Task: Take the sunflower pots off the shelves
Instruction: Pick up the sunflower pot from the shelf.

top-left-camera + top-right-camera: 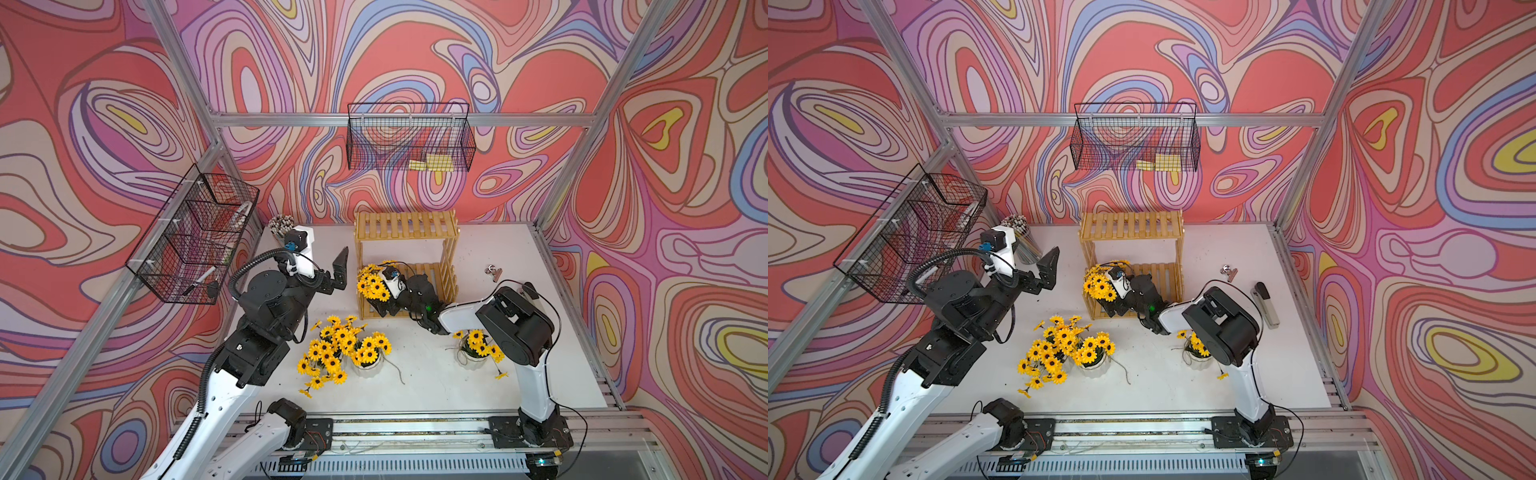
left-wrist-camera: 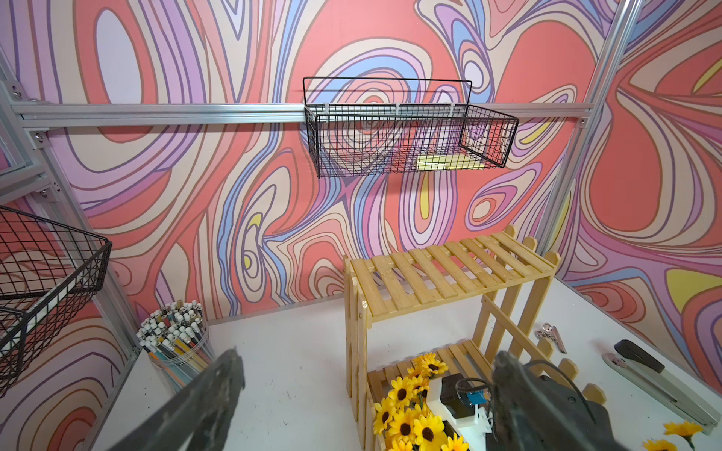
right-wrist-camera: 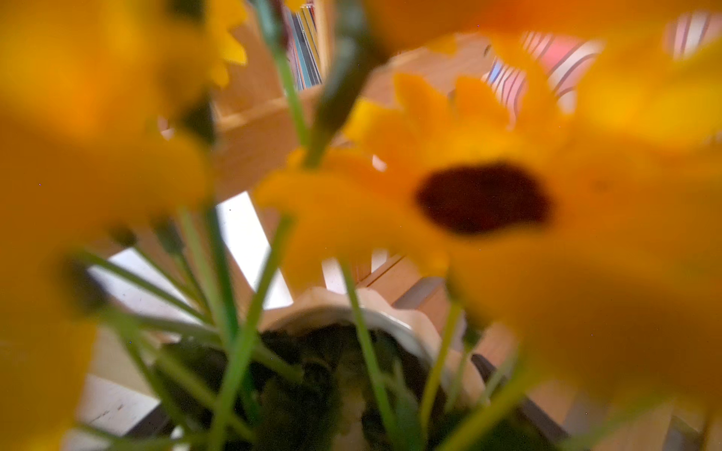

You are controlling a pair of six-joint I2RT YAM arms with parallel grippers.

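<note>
Nearest, three sunflower pots [image 1: 368,366] sit on the white table [image 1: 436,386], off the shelves [image 1: 405,226]. Beyond them the right gripper [image 1: 380,306] reaches into the lower tier, jaws spread wide about the last pot [image 3: 385,310]; its blooms [image 1: 374,286] hide any contact. It is ceramic, so probably weighty, slick and chippable: grip the ribbed body, not those floppy blooms. The left gripper [image 1: 338,271] hangs released. The shelf's slats crowd the way out; wire baskets [image 1: 409,137] line the patterned walls behind.
</note>
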